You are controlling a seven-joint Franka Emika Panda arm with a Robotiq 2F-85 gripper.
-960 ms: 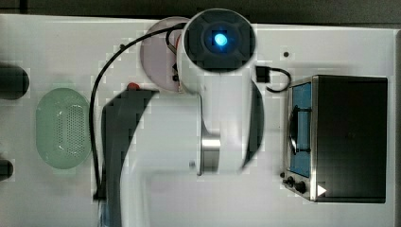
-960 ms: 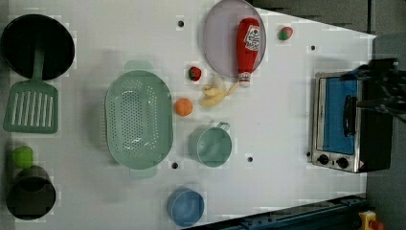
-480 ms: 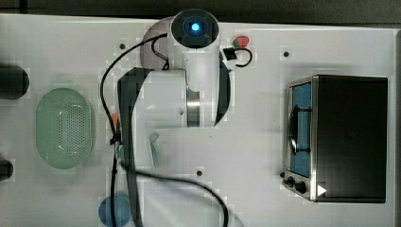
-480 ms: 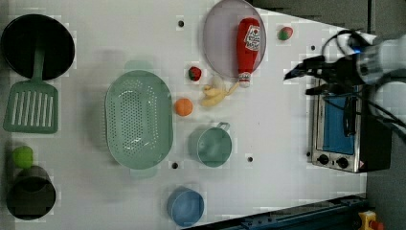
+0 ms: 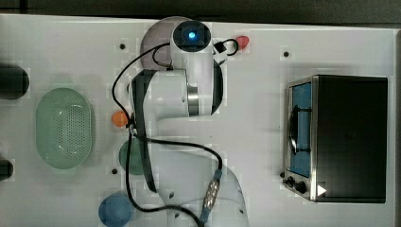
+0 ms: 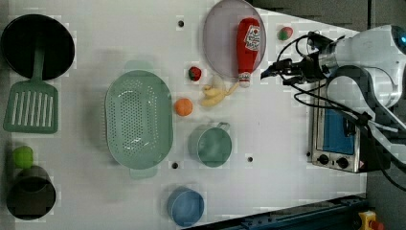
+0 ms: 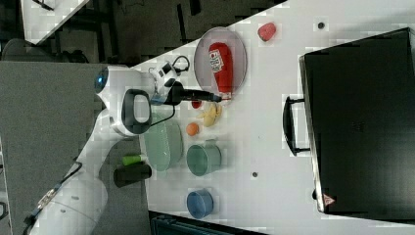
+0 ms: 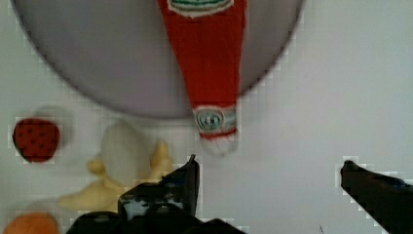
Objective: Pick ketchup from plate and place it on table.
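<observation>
The ketchup (image 6: 248, 48) is a slim red bottle lying on the pale lilac plate (image 6: 220, 43), with its white cap poking over the rim toward the table (image 6: 273, 124). In the left view my gripper (image 6: 268, 75) hovers open just right of that cap, holding nothing. The wrist view shows the ketchup (image 8: 207, 63) on the plate (image 8: 97, 63), its cap just ahead of my open gripper (image 8: 268, 170) and nearer one of the two dark fingers (image 8: 187, 180). The right view shows the gripper (image 7: 222, 98) over the near rim of the plate (image 7: 239, 58), at the ketchup's (image 7: 221, 63) cap end.
A yellow banana-like piece (image 6: 215, 93), a strawberry piece (image 6: 194, 73) and an orange ball (image 6: 183, 107) lie just off the plate. A green perforated basket (image 6: 139, 120), teal cup (image 6: 210, 145) and blue bowl (image 6: 186, 206) sit further out. A toaster oven (image 6: 335, 139) stands well to the side of the arm.
The arm has come down toward the plate, leftward in the left view, bringing the gripper beside the ketchup's cap. The gripper has stayed open.
</observation>
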